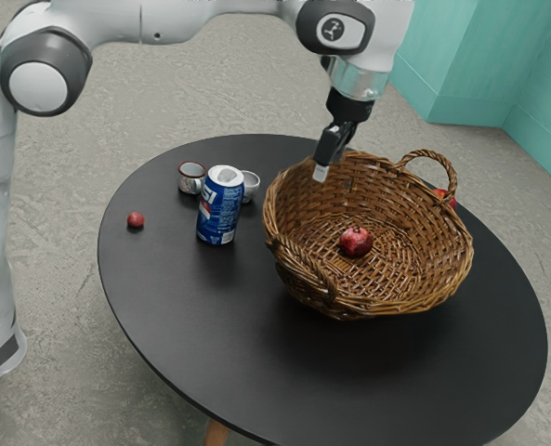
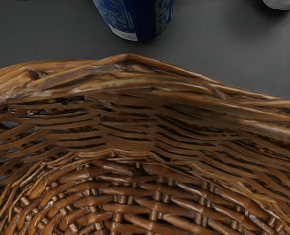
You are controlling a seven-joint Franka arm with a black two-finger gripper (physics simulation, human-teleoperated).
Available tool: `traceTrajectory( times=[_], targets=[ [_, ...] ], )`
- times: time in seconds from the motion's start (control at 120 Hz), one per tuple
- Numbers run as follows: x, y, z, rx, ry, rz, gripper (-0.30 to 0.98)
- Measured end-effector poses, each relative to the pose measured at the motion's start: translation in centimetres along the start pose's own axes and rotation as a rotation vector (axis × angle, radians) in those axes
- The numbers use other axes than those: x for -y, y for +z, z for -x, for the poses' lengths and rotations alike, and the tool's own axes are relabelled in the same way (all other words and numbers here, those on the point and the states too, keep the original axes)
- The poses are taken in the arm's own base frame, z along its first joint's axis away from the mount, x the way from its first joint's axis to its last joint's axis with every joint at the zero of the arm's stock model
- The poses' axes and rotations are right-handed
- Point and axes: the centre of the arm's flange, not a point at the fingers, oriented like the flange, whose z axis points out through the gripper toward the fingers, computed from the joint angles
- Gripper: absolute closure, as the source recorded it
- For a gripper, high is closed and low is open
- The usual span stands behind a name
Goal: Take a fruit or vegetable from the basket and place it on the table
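My gripper (image 1: 321, 171) hangs at the inner far side of the wicker basket (image 1: 387, 295), around rim height and up from the fruit; its opening cannot be made out. A dark red, pomegranate-like fruit (image 1: 356, 242) lies on the basket's floor, apart from the gripper. In the wrist view the basket's rim (image 2: 130, 73) crosses the picture, with woven wall and floor beneath the hand.
A blue can (image 1: 220, 206) stands beside the basket, with a red-rimmed mug (image 1: 191, 177) and a white cup (image 1: 250, 186) behind it. A small red fruit (image 1: 136, 219) lies on the black table (image 1: 163, 297). Another red fruit (image 1: 452, 202) shows past the basket's far rim.
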Motion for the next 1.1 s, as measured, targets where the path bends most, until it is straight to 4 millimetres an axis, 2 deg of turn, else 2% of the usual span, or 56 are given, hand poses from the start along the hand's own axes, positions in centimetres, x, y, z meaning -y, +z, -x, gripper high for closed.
traceTrajectory(
  times=[0.117,0.208,0.283,0.35,0.417,0.467,0.525,0.617,0.75,0.858,1.1],
  targets=[
    [0.8,-0.4,0.4,0.011,0.029,0.000,0.00],
    [2.4,-2.2,0.7,0.054,0.062,0.001,0.00],
    [4.0,-2.1,2.2,0.061,0.106,-0.007,0.00],
    [5.1,-1.4,4.9,0.065,0.156,-0.016,0.00],
    [3.7,0.4,7.1,0.062,0.166,-0.028,0.00],
    [1.6,1.1,7.0,0.061,0.149,-0.026,0.00],
    [0.6,1.7,6.8,0.058,0.146,-0.027,0.00],
    [-0.2,2.7,6.7,0.049,0.160,-0.034,0.00],
    [-0.8,6.4,6.4,0.013,0.185,-0.064,0.00],
    [-1.3,8.6,6.8,0.016,0.212,-0.064,0.00],
    [-2.5,9.8,7.8,0.064,0.260,-0.024,0.00]
  ],
)
